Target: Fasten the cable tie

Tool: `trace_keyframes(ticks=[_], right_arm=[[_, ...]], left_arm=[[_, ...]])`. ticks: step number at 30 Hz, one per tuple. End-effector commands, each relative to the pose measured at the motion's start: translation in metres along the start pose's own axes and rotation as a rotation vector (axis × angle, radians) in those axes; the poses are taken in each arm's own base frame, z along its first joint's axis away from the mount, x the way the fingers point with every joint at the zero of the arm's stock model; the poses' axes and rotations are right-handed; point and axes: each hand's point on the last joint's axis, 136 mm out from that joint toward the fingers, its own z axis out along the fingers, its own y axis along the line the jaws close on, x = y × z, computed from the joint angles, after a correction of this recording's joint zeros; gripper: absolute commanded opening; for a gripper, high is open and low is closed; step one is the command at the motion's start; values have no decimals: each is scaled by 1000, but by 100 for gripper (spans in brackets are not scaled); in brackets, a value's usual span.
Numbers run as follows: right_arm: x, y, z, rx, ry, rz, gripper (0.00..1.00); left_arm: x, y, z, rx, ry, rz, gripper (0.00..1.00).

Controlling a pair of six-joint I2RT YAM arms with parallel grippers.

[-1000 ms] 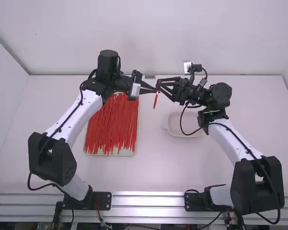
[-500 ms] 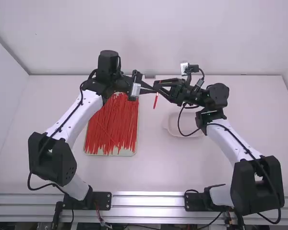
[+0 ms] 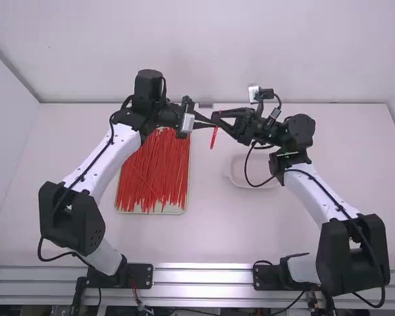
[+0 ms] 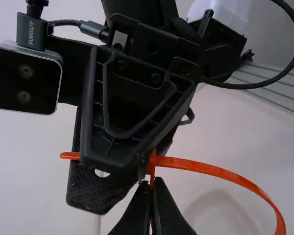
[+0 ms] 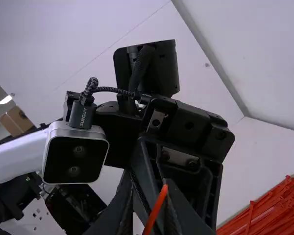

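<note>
- The left gripper (image 4: 148,188) is clenched on the cable tie (image 4: 220,172), its two fingers pinched together on the orange strap. The right gripper (image 4: 144,164) meets it tip to tip and is closing on the same tie just beside that pinch.
- The tie is held in the air between both claws, toward the table's 12 o'clock, with a short end hanging toward 6 o'clock.
- The two grippers sit so close that little strap is free. If the tail is off line with the head, a push would likely buckle it or twist it out of one pinch.
- Whether the tail has entered the head cannot be told.
- The left wrist view shows the strap bowing into a wide arc.
- The high view places the spare ties (image 3: 155,174) at the claws' 8 o'clock and the white tray (image 3: 240,178) at 4 o'clock.
</note>
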Motion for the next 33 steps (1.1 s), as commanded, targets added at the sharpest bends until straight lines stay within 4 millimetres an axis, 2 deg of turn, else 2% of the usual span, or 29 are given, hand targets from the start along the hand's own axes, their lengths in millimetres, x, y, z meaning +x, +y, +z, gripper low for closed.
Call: trace_keyframes(ticks=[1, 12, 15, 33], right_arm=[[-12, 5, -2, -4, -12, -34, 13], [-11, 5, -3, -6, -9, -53, 7], [-11, 5, -3, -6, -8, -53, 0], [-10, 7, 0, -13, -4, -76, 0]], left_arm=[[-1, -2, -4, 4, -13, -15, 2], [0, -2, -5, 2, -10, -26, 2], [0, -2, -6, -1, -8, -27, 2], [2, -9, -3, 16, -8, -94, 2]])
